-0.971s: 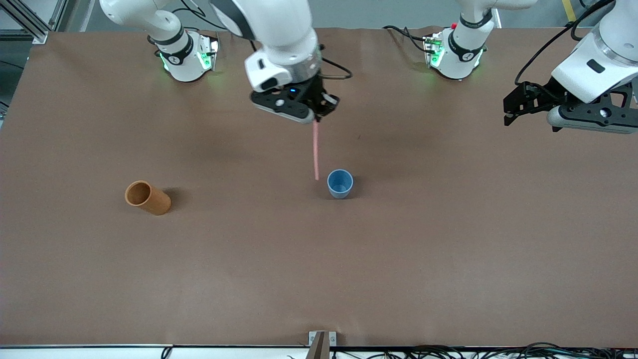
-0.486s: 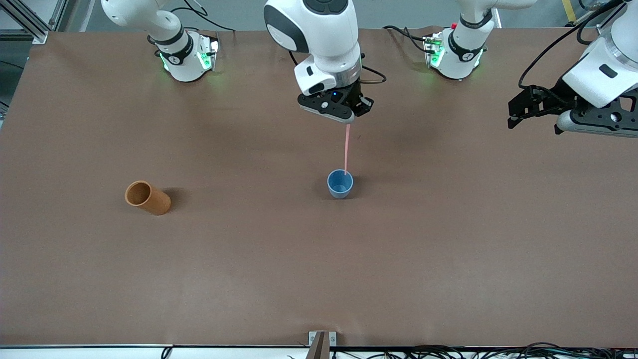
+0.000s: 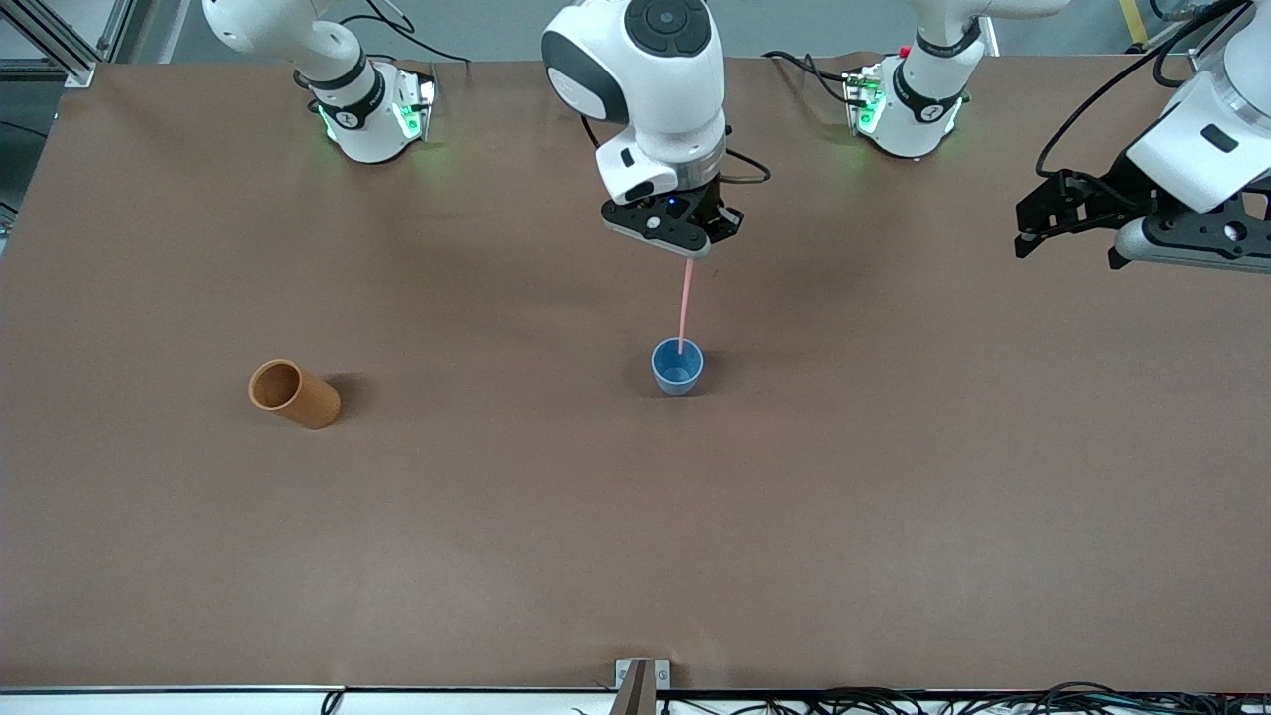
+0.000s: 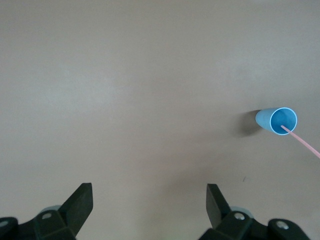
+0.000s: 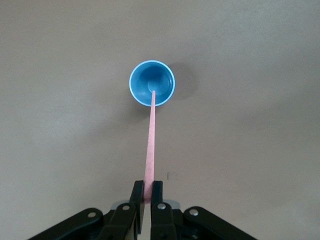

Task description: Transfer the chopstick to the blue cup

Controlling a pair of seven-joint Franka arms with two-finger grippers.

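My right gripper (image 3: pixel 693 252) is shut on the top end of the pale pink chopstick (image 3: pixel 685 303) and holds it almost upright over the blue cup (image 3: pixel 677 369). The stick's lower tip sits within the cup's round rim. The right wrist view shows the gripper (image 5: pixel 148 192), the stick (image 5: pixel 150 140) and the cup (image 5: pixel 161 80) straight below. My left gripper (image 3: pixel 1033 220) waits open and empty, up in the air over the left arm's end of the table. Its wrist view shows the open gripper (image 4: pixel 149 200), the cup (image 4: pixel 278 119) and part of the stick (image 4: pixel 304 141).
An orange-brown cylindrical cup (image 3: pixel 294 393) stands upright toward the right arm's end of the table, apart from the blue cup. The brown table (image 3: pixel 635 546) is bare around both cups.
My right gripper has carried the chopstick toward the left arm's end, from beside the blue cup to over it, and its tip now sits inside the rim. The left arm has barely moved.
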